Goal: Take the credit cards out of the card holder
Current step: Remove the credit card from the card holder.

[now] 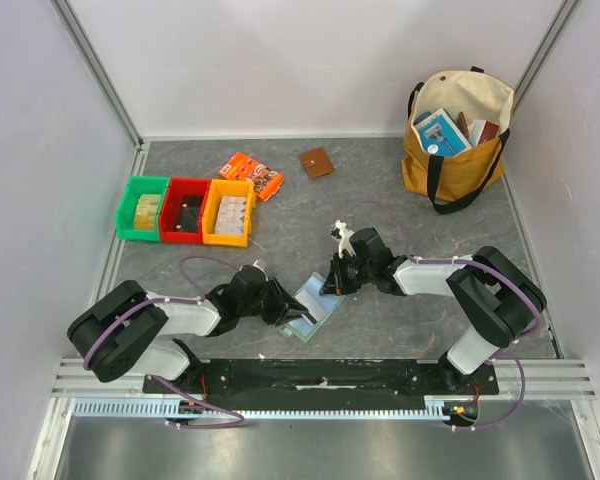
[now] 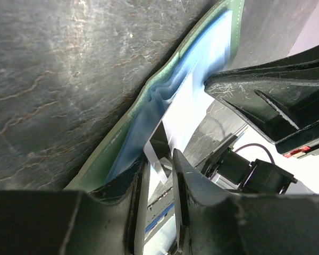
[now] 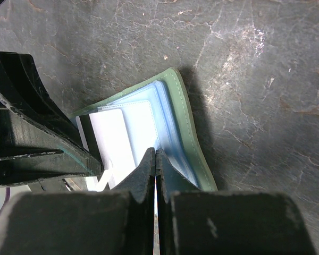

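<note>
Left gripper (image 2: 159, 164): part open around the white credit card (image 3: 114, 141) at its striped end.
Right gripper (image 3: 155, 156): pressed together on the card holder (image 3: 170, 122).

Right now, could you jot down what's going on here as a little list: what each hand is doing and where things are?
Left hand: closing on a white card with a dark stripe
Right hand: closed on an edge of the card holder
Holder state: open on the table between both hands, green rim, blue sleeves
Card: overlapping the holder, not clear of it
Behind: three coloured bins, tote bag
</note>
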{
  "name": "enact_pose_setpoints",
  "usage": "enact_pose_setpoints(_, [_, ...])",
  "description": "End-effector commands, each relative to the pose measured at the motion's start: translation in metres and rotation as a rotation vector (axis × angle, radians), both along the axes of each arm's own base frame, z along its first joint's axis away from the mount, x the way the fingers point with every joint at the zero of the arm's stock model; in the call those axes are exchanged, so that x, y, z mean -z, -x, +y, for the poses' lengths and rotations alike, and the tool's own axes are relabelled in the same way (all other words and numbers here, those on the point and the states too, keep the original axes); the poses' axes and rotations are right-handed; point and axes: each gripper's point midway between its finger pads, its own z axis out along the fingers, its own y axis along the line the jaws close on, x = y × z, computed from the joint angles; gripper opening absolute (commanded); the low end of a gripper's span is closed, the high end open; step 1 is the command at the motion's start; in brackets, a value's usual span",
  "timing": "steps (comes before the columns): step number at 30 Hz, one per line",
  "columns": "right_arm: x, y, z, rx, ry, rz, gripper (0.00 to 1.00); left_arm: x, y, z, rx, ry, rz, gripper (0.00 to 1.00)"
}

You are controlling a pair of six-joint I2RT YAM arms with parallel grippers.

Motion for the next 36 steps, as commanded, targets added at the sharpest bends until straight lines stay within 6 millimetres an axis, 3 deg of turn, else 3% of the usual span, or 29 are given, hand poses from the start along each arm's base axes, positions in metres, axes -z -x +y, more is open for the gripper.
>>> enact_pose_setpoints(1, [0.038,0.003,-0.038,0.063,0.185,0.025,0.0,0.015,0.001,0.006,-0.015,-0.052,0.02,0.31])
enact_pose_setpoints(4, [0.037,0.003,-0.037,0.063,0.181,0.025,0.0,0.016,0.001,0.007,-0.018,-0.056,0.021,0.28])
enact_pose_setpoints(10, [0.04,0.003,-0.039,0.069,0.192,0.022,0.0,0.014,0.006,0.015,-0.029,-0.06,0.02,0.03])
enact_pose_setpoints(17, [0.037,-0.001,-0.038,0.071,0.188,0.011,0.0,0.0,0.015,0.036,-0.051,-0.103,-0.018,0.02])
enact_pose_setpoints(23, [0.025,-0.012,-0.033,0.072,0.183,-0.017,0.0,-0.03,0.01,0.061,-0.055,-0.202,-0.159,0.02])
enact_pose_setpoints(26, [0.01,-0.02,-0.03,0.072,0.178,-0.056,0.03,-0.054,0.002,0.074,-0.051,-0.269,-0.259,0.02])
enact_pose_setpoints(29, [-0.017,-0.031,-0.027,0.069,0.169,-0.121,0.13,-0.09,-0.011,0.079,-0.038,-0.304,-0.404,0.02])
enact_pose_setpoints(36, [-0.106,-0.048,-0.023,0.047,0.092,-0.344,0.48,-0.17,-0.038,0.071,0.191,-0.425,-0.786,0.02])
